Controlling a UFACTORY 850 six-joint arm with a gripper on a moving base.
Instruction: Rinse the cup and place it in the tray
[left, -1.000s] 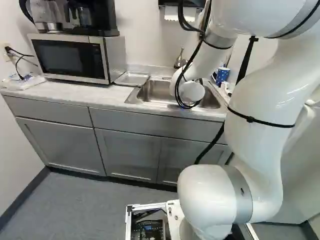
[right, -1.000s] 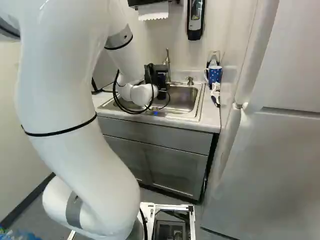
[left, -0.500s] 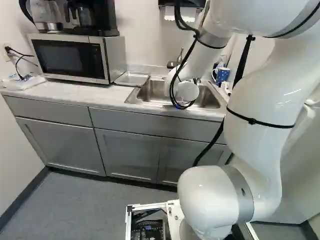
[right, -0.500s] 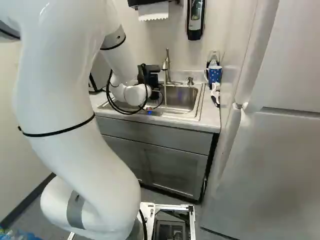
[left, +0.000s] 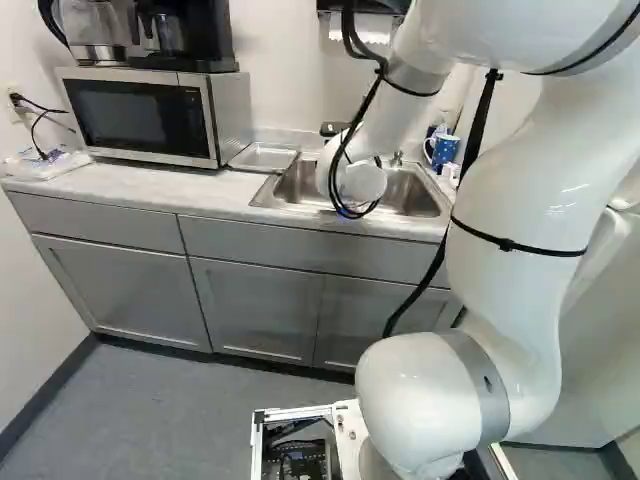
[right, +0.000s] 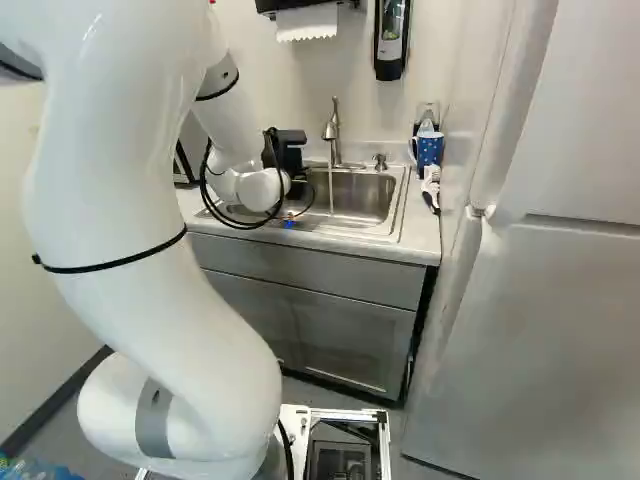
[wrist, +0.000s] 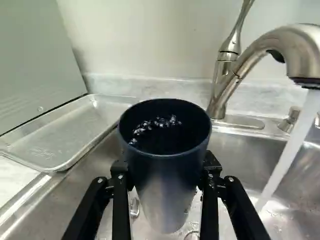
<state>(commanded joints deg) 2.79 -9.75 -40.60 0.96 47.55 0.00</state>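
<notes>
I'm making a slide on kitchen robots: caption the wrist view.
Claw gripping a dark cup over the sink, between the tray and the running tap.

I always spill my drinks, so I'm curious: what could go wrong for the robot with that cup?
The cup has shiny drops or bubbles inside, so if it tips on the way to the tray, it might drip on the counter.
The hand holds it over the sink; if its sides are wet, it could slip and fall in.
The tap is running, so water might get wasted.
</notes>
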